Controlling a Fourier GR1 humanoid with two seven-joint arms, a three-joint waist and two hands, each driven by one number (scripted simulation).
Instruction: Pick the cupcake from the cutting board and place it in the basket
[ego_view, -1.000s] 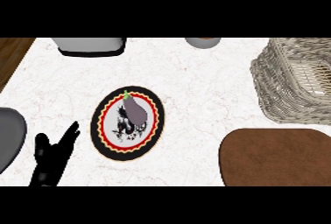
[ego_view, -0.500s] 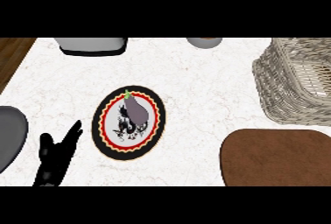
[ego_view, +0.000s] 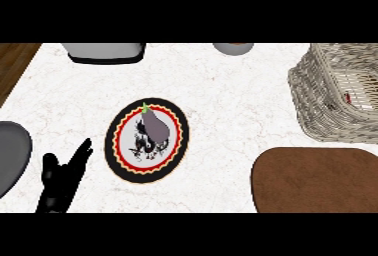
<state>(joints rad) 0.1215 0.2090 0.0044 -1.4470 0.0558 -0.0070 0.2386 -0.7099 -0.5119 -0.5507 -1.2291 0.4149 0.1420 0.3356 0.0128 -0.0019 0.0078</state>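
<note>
Barely a change from a second ago: the left hand (ego_view: 63, 179) stays low at the left, fingers straight and spread, holding nothing. On the white marbled tabletop (ego_view: 229, 87), the patterned plate (ego_view: 112, 150) sits mid-surface. The brown cutting board (ego_view: 317, 180) is lower right, with the wicker basket (ego_view: 317, 111) just beyond. I cannot tell where the cupcake is.

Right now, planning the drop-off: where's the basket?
Head view, right edge: the basket sits just beyond the cutting board, right of the plate.
</note>
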